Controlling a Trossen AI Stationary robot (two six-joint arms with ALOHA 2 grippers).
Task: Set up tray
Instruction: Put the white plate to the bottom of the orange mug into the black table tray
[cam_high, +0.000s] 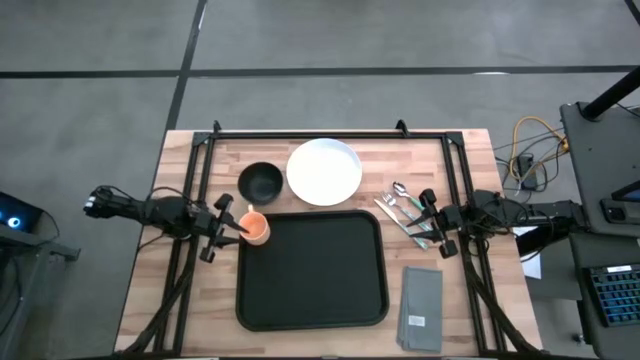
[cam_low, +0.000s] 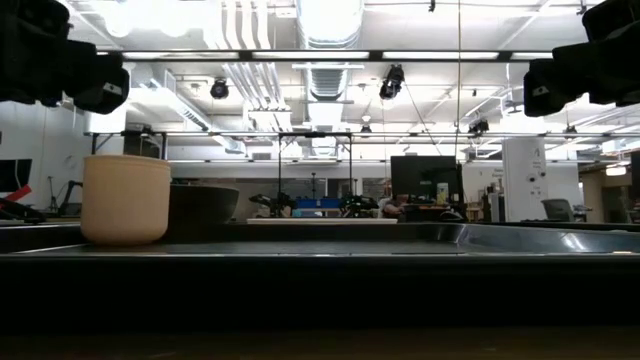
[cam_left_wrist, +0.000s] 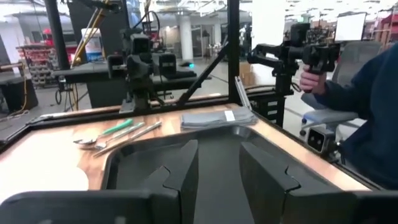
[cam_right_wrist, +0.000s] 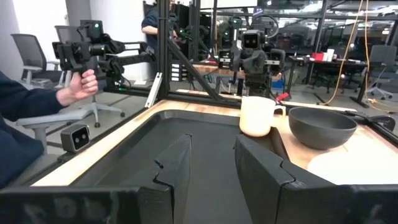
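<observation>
The large black rectangular plastic tray (cam_high: 312, 270) with rounded corners and a raised rim lay at the middle of the wooden table (cam_high: 150, 290), toward its near edge, and its floor was bare but for a small orange cup. The task therefore appeared to be under way: only the cup had yet been loaded. The left gripper (cam_high: 226, 226) hung just left of the tray's far-left corner, beside the cup (cam_high: 256, 228), which stood inside that corner. The left gripper's fingers (cam_left_wrist: 177, 168) stood apart and held nothing. The right gripper (cam_high: 434, 224) hung just right of the tray, over the near end of a group of metal cutlery (cam_high: 402, 208) with green handles; its fingers (cam_right_wrist: 177, 165) were likewise apart and empty. The next move probably called for one gripper to descend, close on the nearest remaining item and carry it over the raised rim. A dark round bowl (cam_high: 260, 181) and a white round plate (cam_high: 324, 171) lay beyond the tray's far edge, and a grey folded napkin (cam_high: 420, 309) lay to its right, near the table's front. The rim and the closely packed cutlery were the likely hindrances. A person's hand (cam_left_wrist: 311, 79) holding a control handle showed beyond the table.
</observation>
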